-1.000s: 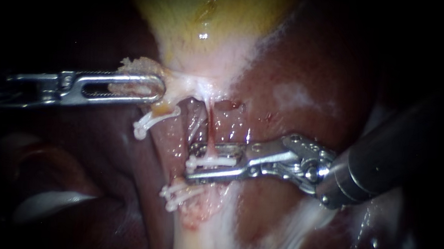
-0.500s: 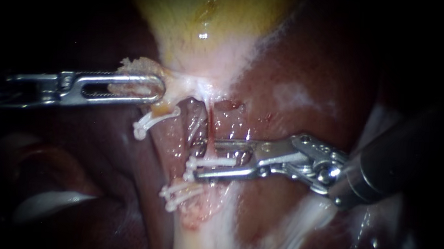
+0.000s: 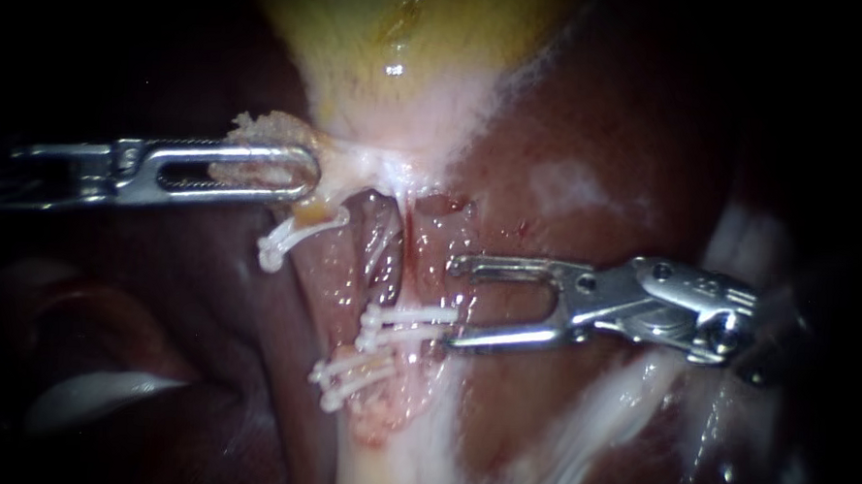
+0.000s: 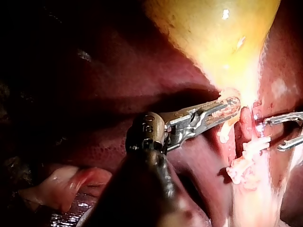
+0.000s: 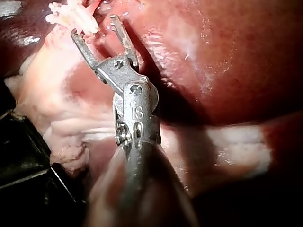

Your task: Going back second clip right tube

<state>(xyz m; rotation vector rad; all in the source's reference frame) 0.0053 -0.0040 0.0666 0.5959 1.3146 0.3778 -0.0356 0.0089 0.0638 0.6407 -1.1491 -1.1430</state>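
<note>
The yellow gallbladder (image 3: pixel 410 47) narrows to a pale neck. My left instrument (image 3: pixel 310 172) comes in from the left, its jaws shut on a tag of tissue (image 3: pixel 261 126) beside that neck; the left wrist view shows the same grip (image 4: pixel 235 104). A thin reddish right tube (image 3: pixel 407 246) runs down from the neck to white clips (image 3: pixel 408 324) lying across it. My right instrument (image 3: pixel 452 303) sits just right of those clips, jaws open and empty. From the right wrist, its open jaws (image 5: pixel 93 26) stand just short of the clips (image 5: pixel 71 12).
More white clips (image 3: pixel 348 374) lie lower on the pale stalk, and one clip (image 3: pixel 291 234) sits on the left tube under my left instrument. Dark red liver (image 3: pixel 591 132) surrounds the field. A pale fold of tissue (image 4: pixel 61 184) lies beside my left instrument's shaft.
My right instrument has drawn back to the right, its open jaws coming off the tube and leaving a white clip across it. The left instrument has held still.
</note>
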